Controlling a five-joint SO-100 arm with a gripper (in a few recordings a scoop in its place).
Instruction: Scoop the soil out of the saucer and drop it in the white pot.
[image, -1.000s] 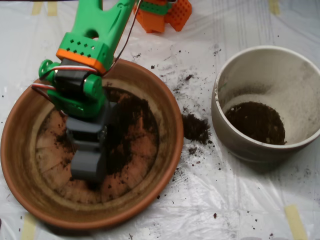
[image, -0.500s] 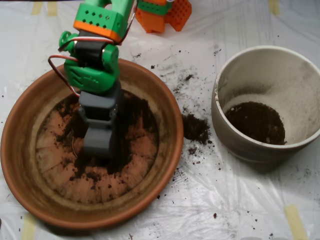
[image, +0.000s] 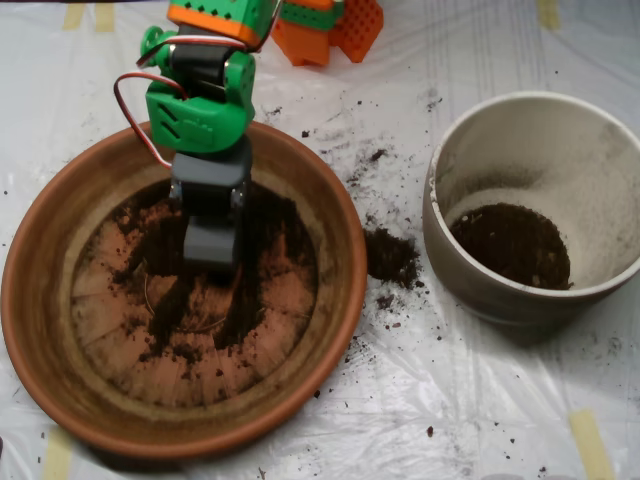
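The terracotta saucer (image: 40, 300) lies at the left. Thin patches of dark soil (image: 270, 235) are spread over its ridged base, thickest toward the far side. My grey scoop (image: 210, 245) hangs from the green arm and points down into the far half of the saucer, its tip at the soil. The white pot (image: 600, 160) stands at the right, with a dark layer of soil (image: 510, 245) on its bottom.
A clump of spilled soil (image: 391, 256) lies on the white plastic sheet between the saucer and the pot, with crumbs scattered around it. An orange and green arm base (image: 325, 30) stands at the top edge. Tape strips (image: 592, 445) hold the sheet down.
The scoop has drawn back from the saucer's near-left part toward its far side, leaving a raked track through the soil. The pot has not moved.
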